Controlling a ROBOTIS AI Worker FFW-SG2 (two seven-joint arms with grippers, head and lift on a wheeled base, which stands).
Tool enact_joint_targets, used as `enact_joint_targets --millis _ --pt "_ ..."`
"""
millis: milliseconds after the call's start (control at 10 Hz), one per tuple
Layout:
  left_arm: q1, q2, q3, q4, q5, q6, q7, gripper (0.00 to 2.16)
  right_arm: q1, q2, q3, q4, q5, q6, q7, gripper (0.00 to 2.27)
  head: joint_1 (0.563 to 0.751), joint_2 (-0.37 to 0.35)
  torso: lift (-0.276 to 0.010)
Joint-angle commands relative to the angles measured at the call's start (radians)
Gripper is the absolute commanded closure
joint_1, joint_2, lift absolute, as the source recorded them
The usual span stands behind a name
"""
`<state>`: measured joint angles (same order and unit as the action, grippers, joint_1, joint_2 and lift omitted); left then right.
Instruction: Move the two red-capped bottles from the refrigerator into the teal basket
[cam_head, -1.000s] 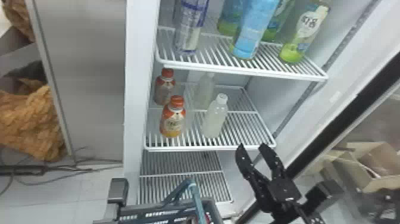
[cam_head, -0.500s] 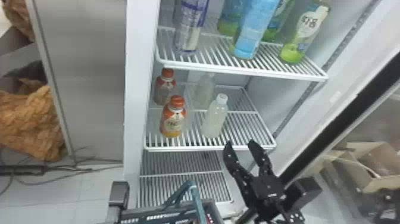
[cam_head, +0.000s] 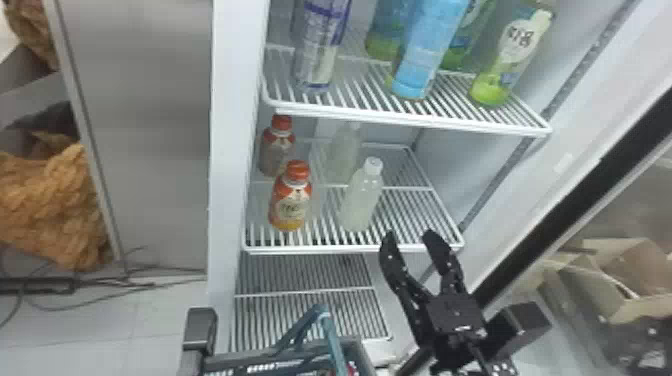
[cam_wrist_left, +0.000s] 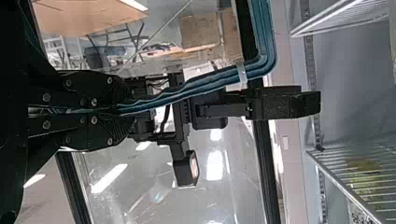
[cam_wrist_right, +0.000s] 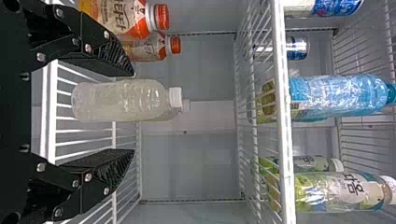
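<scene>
On the shelf (cam_head: 310, 249) stand red-capped bottles (cam_head: 290, 207); right claw (cam_head: 409, 235) gapes.

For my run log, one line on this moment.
right gripper open | left gripper holding basket handle | two red-capped bottles on shelf

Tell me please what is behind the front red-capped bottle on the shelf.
Behind the front red-capped bottle stands a second red-capped bottle, a little to the left. The front one covers its lower right part, so that part cannot be seen.
</scene>
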<state>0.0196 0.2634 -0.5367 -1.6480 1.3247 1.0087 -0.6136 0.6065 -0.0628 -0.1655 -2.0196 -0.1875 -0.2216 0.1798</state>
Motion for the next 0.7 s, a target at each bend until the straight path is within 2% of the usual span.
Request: enact_joint_targets --millis 0,600 --pt "0.007 -0.001 0.006 0.0 0.001 0.0 0.0 1.11 0.005 0.001 -0.002 -0.006 0.0 -0.002 -0.003 0.49 0.695 -0.35 -0.228" --pt "0.02 -0.003 0.016 -0.002 0.005 0.0 0.0 1.11 0.012 0.005 -0.016 -0.019 -0.004 -0.019 -0.005 0.49 0.695 -0.35 -0.228"
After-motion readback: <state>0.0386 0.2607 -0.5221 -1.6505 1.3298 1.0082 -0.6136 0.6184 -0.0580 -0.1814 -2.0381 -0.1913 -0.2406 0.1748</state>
